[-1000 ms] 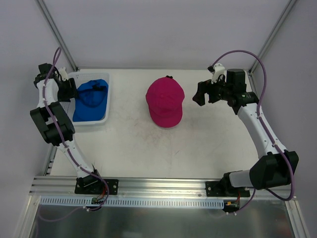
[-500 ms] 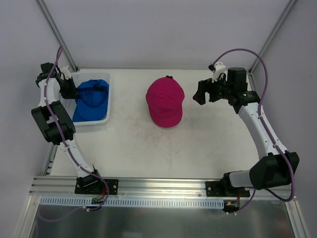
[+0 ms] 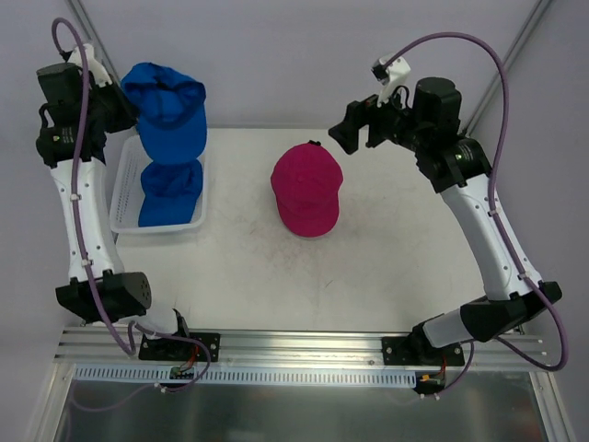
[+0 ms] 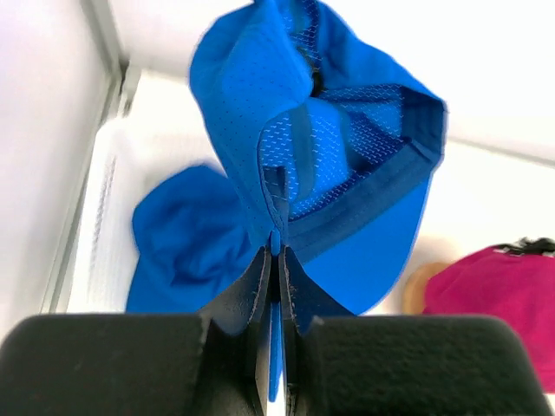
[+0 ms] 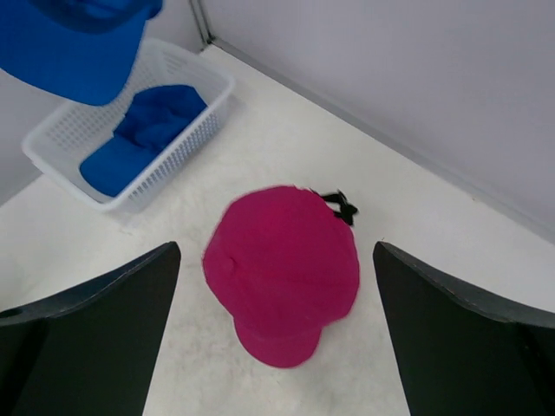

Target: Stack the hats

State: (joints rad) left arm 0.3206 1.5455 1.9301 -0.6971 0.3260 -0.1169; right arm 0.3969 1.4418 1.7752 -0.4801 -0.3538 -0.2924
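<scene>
Though smudged, white table (image 3: 386, 262), grey walls (image 3: 276, 64).

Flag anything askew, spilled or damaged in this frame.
Nothing spilled or damaged. The one oddity: the bright blue fabric cap dangles crumpled from the left gripper, pinched by a thin edge fold, above the white slatted basket. The magenta fabric cap lies flat.

The upper blue hat (image 4: 234, 113) is perforated mesh cloth; the basket (image 5: 178, 143) is latticed plastic.

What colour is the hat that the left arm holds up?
Bright blue hat; the left wrist view shows it best.
</scene>
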